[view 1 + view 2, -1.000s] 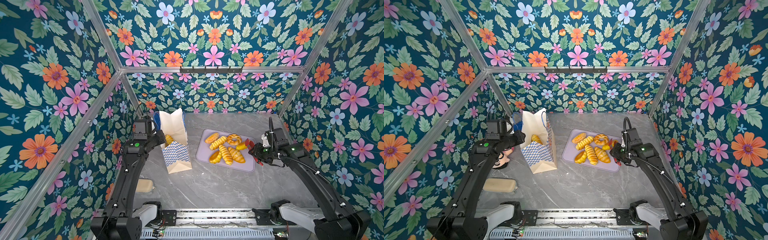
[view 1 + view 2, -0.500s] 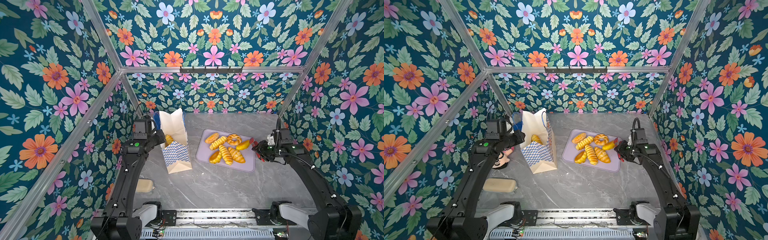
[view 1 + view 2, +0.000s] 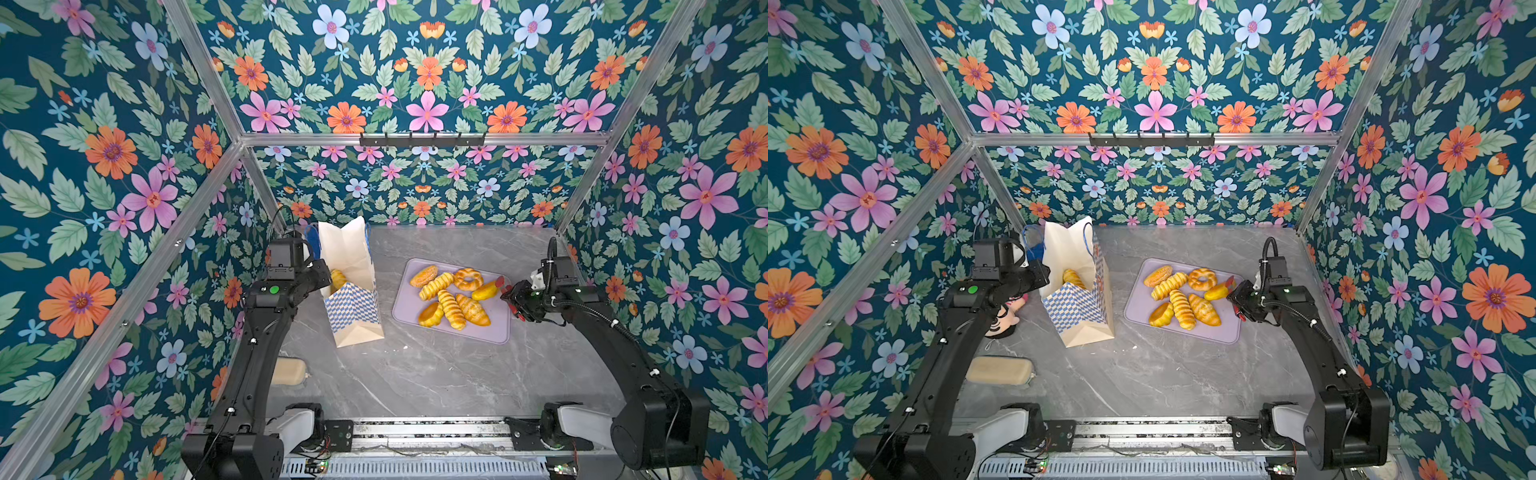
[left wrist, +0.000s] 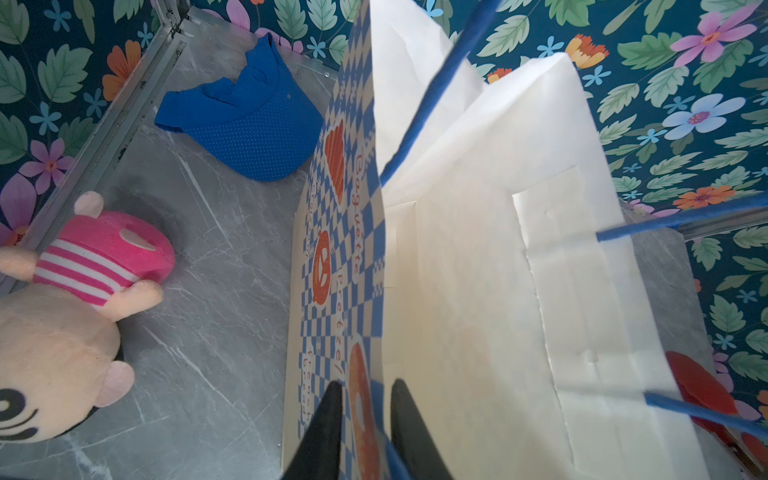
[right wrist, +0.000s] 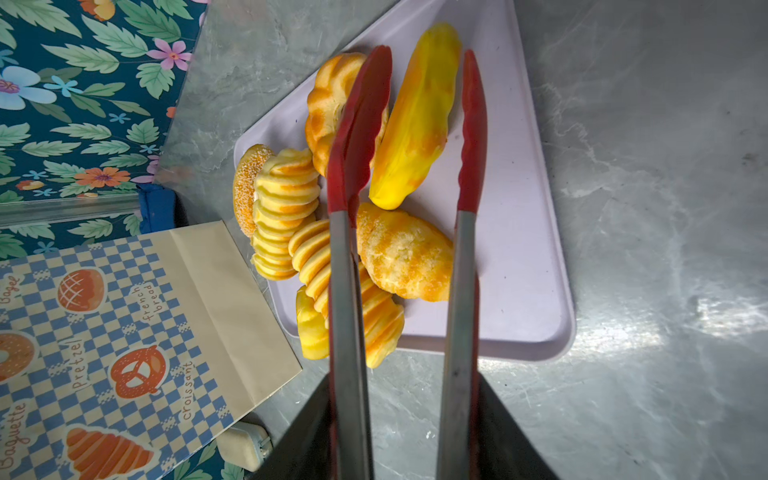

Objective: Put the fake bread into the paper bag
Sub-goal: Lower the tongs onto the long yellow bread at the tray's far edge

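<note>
The paper bag [image 3: 353, 307] [image 3: 1077, 307] stands open left of centre, with one piece of fake bread [image 3: 338, 278] [image 3: 1073, 277] inside. My left gripper [image 4: 365, 390] [image 3: 322, 272] is shut on the bag's checkered side wall [image 4: 332, 257] near its rim. Several pieces of fake bread lie on a lilac tray [image 3: 498, 328] [image 5: 519, 249]. My right gripper [image 5: 401, 386] [image 3: 515, 301] is shut on red-tipped metal tongs [image 5: 469, 124]. The tong tips stand apart on either side of a yellow oblong bun [image 5: 415, 120] [image 3: 484, 291] at the tray's right end.
A pink-striped plush doll [image 4: 75, 291] [image 3: 1005, 316] and a blue cloth [image 4: 249, 124] lie left of and behind the bag. A beige block [image 3: 291, 371] [image 3: 998, 370] sits at the front left. Floral walls enclose the table on three sides.
My right gripper has drawn back slightly to the right, still at the tray's right end, and the tong tips have spread a little round the yellow bun. The left arm has stayed at the bag.
</note>
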### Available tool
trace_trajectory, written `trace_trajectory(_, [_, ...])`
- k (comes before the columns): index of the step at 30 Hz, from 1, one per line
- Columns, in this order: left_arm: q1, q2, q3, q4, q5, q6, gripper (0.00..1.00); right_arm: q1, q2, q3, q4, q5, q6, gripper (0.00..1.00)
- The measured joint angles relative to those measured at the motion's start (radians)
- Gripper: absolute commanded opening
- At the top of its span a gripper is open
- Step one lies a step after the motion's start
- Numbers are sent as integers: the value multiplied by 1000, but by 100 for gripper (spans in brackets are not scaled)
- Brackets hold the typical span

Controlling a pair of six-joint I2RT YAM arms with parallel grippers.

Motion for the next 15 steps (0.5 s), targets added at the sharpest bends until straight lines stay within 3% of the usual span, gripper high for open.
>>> trace_trajectory(15, [0,0,-2,0,0,0,24,0,82,-14,74,-25,16,52])
